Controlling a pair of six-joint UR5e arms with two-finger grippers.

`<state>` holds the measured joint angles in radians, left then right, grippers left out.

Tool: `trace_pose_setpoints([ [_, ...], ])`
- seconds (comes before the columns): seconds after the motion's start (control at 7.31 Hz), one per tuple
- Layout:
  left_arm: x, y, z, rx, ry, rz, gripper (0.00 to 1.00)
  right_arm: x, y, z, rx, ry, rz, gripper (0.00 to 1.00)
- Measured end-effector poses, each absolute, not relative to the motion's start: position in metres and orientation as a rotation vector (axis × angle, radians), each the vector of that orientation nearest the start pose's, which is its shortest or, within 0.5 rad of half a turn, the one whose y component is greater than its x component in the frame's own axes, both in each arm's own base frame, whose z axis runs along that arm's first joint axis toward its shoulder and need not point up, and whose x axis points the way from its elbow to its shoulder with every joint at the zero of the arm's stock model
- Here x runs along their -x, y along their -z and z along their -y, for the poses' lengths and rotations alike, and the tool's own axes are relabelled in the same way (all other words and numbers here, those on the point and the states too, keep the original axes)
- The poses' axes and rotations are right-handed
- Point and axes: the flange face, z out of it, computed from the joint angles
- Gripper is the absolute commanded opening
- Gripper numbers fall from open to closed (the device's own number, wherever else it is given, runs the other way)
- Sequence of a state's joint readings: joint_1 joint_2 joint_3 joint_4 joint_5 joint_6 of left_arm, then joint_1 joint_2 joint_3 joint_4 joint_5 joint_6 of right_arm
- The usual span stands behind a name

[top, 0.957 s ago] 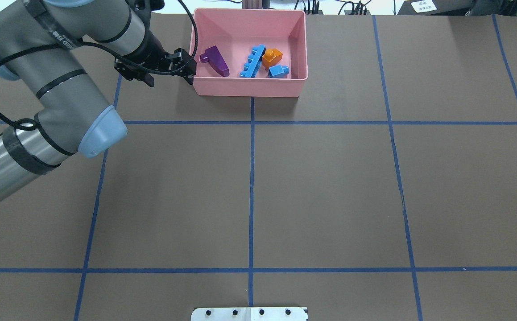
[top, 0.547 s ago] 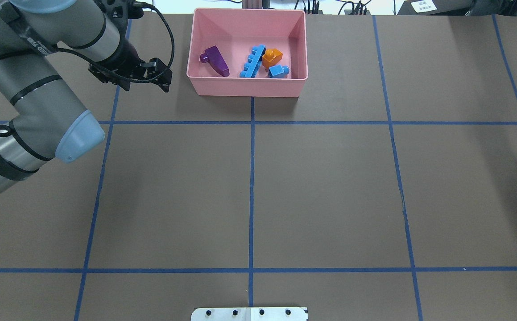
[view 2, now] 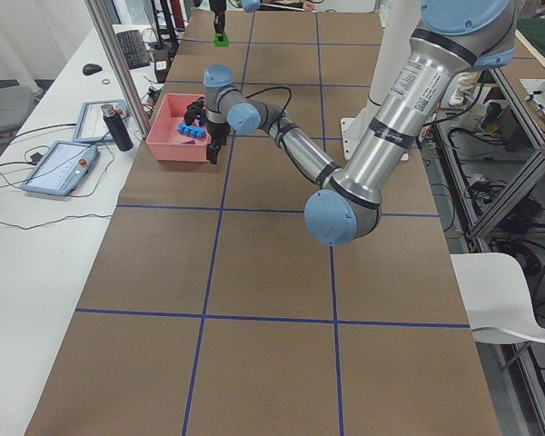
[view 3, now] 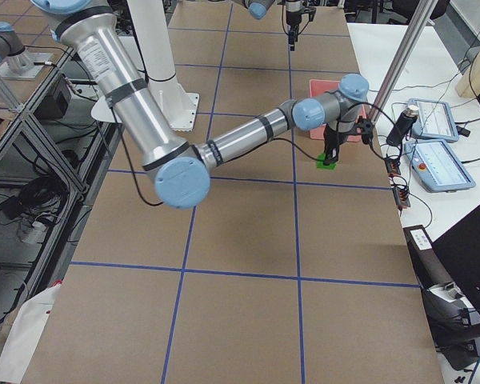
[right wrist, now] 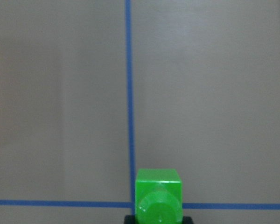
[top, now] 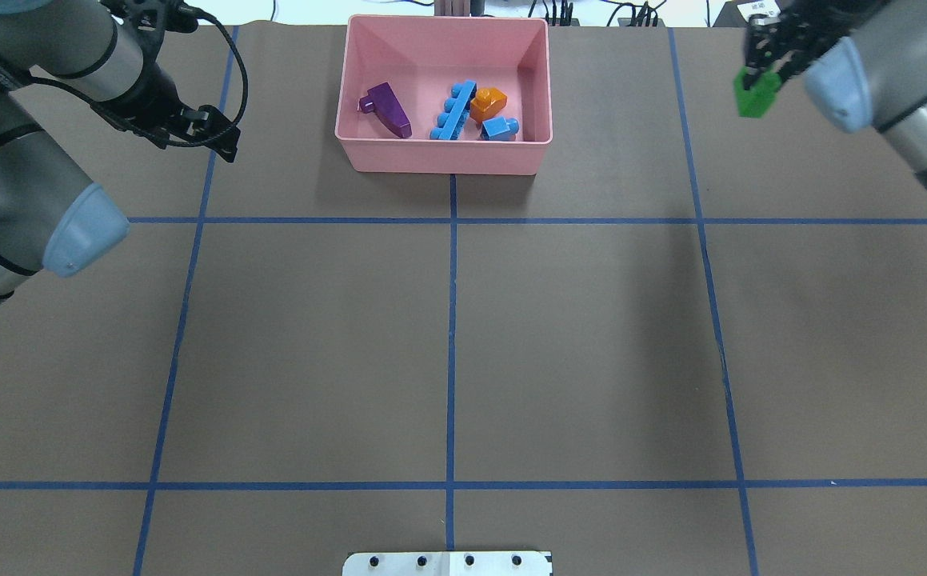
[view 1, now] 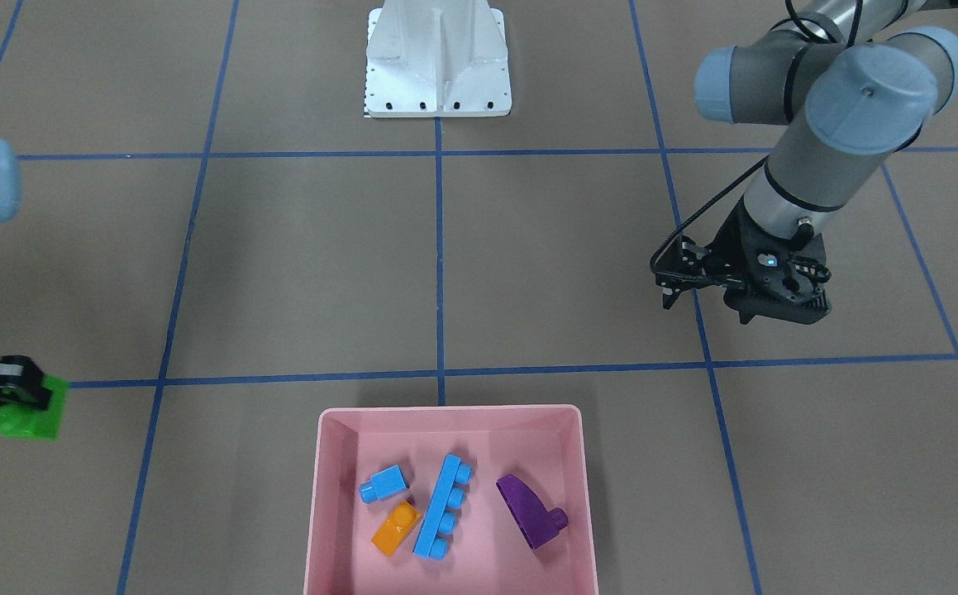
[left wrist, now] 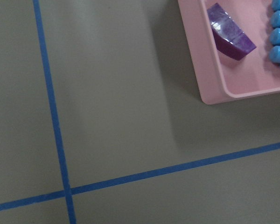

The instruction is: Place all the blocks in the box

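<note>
Blocks: four lie inside the box (top: 443,156), which sits at the far middle of the worktop (top: 463,352). These are the purple curved-slope block (top: 387,108) to the left, the long light-blue block (top: 453,110) in the middle, and the orange block (top: 489,102) and small light-blue block (top: 499,126) to the right. The green block (top: 753,96) is outside, well right of the box, clamped between the closed fingers of the right gripper (top: 759,76). The left gripper (top: 215,134) hangs left of the box, apart from it, fingers spread, holding and touching nothing.
</note>
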<state>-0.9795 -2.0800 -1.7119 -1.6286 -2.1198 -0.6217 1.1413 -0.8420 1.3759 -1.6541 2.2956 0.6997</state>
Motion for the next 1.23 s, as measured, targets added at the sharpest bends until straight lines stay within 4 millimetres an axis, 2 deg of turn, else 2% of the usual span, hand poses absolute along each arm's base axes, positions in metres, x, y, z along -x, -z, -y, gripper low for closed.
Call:
trace_pose_setpoints([
  [0.14, -0.280, -0.309, 0.590, -0.281, -0.193, -0.805, 1.00, 0.302, -0.247, 0.727, 0.017, -0.128, 0.821, 0.00],
  [0.27, -0.266, -0.320, 0.595, -0.293, -0.226, -0.793, 1.00, 0.345, -0.210, 0.745, -0.016, -0.149, 0.836, 0.06],
  [0.41, -0.260, -0.326, 0.597, -0.290, -0.246, -0.796, 1.00, 0.385, -0.197, 0.753, -0.060, -0.170, 0.866, 0.99],
  [0.55, -0.258, -0.329, 0.599, -0.284, -0.255, -0.802, 1.00, 0.422, -0.190, 0.753, -0.094, -0.217, 0.879, 1.00],
  [0.68, -0.257, -0.330, 0.599, -0.281, -0.258, -0.804, 1.00, 0.449, -0.181, 0.748, -0.122, -0.258, 0.873, 1.00],
  [0.82, -0.257, -0.331, 0.599, -0.279, -0.259, -0.805, 1.00, 0.462, -0.176, 0.745, -0.138, -0.285, 0.866, 1.00],
  [0.96, -0.256, -0.334, 0.599, -0.276, -0.258, -0.804, 1.00, 0.465, -0.175, 0.744, -0.141, -0.295, 0.856, 1.00],
  [1.09, -0.255, -0.342, 0.596, -0.268, -0.255, -0.800, 1.00, 0.460, -0.177, 0.746, -0.134, -0.290, 0.840, 1.00],
  [1.23, -0.251, -0.357, 0.591, -0.255, -0.249, -0.791, 1.00, 0.442, -0.183, 0.752, -0.120, -0.267, 0.824, 1.00],
])
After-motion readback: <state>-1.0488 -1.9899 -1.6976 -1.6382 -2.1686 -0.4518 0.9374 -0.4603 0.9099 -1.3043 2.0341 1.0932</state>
